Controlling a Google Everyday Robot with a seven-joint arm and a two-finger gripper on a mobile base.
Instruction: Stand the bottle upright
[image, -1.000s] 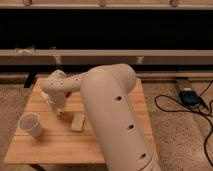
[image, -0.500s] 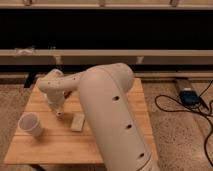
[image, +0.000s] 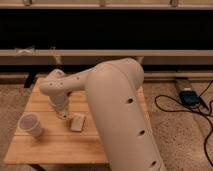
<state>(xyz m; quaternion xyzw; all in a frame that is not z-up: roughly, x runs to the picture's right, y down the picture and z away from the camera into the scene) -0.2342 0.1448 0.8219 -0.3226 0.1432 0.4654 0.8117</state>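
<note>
My big white arm reaches from the lower right across the wooden table (image: 55, 145) to its left half. The gripper (image: 61, 111) hangs down from the wrist, close above the tabletop, between the white paper cup (image: 31, 125) and the flat pale block (image: 77, 122). The bottle does not show. It may be hidden behind the wrist and gripper.
A dark wall with a pale ledge (image: 100, 56) runs behind the table. A blue and black box (image: 189, 95) with black cables lies on the speckled floor to the right. The arm's upper link covers the right half of the table.
The wrist has shifted slightly and risen a little from the tabletop. The cup and the block have not moved.
</note>
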